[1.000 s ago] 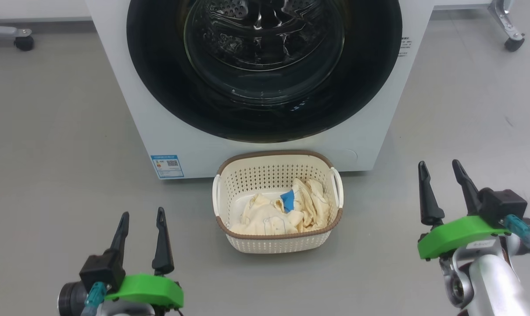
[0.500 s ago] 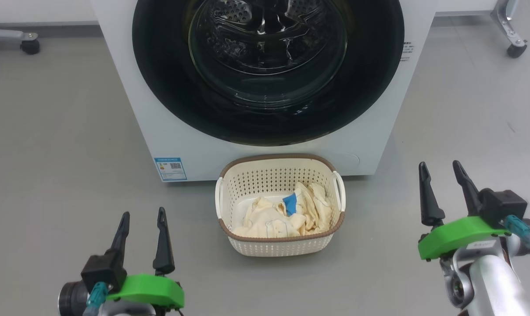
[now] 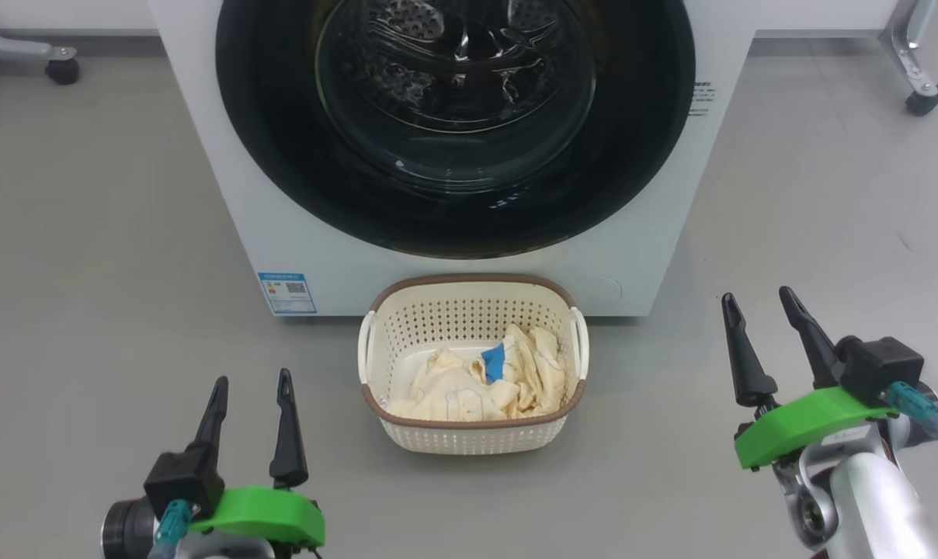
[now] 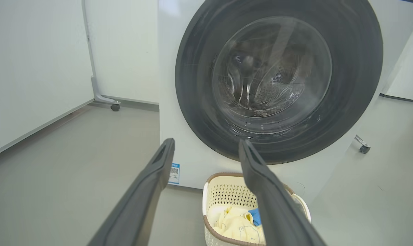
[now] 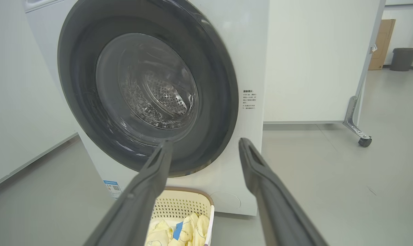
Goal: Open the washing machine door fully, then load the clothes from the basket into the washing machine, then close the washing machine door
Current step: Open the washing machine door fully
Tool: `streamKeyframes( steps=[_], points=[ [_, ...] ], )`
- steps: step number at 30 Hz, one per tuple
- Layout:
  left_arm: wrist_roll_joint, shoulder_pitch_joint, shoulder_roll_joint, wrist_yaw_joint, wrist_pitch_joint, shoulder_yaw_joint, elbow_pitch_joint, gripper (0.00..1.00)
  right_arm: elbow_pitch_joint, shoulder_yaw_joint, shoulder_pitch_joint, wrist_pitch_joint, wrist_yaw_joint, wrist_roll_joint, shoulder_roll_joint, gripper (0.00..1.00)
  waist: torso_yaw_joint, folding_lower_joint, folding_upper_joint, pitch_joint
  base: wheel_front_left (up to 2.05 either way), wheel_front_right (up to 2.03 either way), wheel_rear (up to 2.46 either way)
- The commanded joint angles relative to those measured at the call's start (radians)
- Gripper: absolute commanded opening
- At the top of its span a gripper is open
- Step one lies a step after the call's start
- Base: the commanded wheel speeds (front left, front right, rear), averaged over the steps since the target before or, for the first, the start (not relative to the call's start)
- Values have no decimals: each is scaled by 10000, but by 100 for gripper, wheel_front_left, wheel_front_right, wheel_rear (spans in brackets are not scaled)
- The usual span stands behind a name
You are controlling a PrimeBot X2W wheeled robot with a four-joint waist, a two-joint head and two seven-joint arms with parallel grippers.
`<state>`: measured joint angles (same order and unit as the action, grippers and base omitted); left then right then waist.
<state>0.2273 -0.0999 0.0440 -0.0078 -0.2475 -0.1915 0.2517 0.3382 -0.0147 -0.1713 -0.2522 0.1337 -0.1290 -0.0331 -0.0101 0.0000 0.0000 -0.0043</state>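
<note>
A grey floor [image 3: 88,233] spreads before a white washer [image 3: 640,264]. Its door [image 3: 275,155] is shut, the black rim flush with the front and the drum showing through the glass. The basket [image 3: 469,442] sits on the floor just in front of the washer, below the door, with the clothes [image 3: 453,392] heaped inside. The left gripper [image 3: 252,377] and right gripper [image 3: 756,295] hang on either side of the basket, well apart from it, fingers spread and empty.
</note>
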Motion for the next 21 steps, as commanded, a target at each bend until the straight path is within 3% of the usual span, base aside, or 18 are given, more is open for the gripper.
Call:
streamKeyframes(
  steps=[1,21],
  points=[
    [-138,-430,62,21,-143,310,-313,100,-256,189,-527,-95,-30,87,-171,100,3,0,0,8,123,123,-246],
    [145,-491,62,64,-143,268,-478,100,45,104,-592,-93,-30,25,-171,100,-1,0,0,39,123,123,-246]
  ],
)
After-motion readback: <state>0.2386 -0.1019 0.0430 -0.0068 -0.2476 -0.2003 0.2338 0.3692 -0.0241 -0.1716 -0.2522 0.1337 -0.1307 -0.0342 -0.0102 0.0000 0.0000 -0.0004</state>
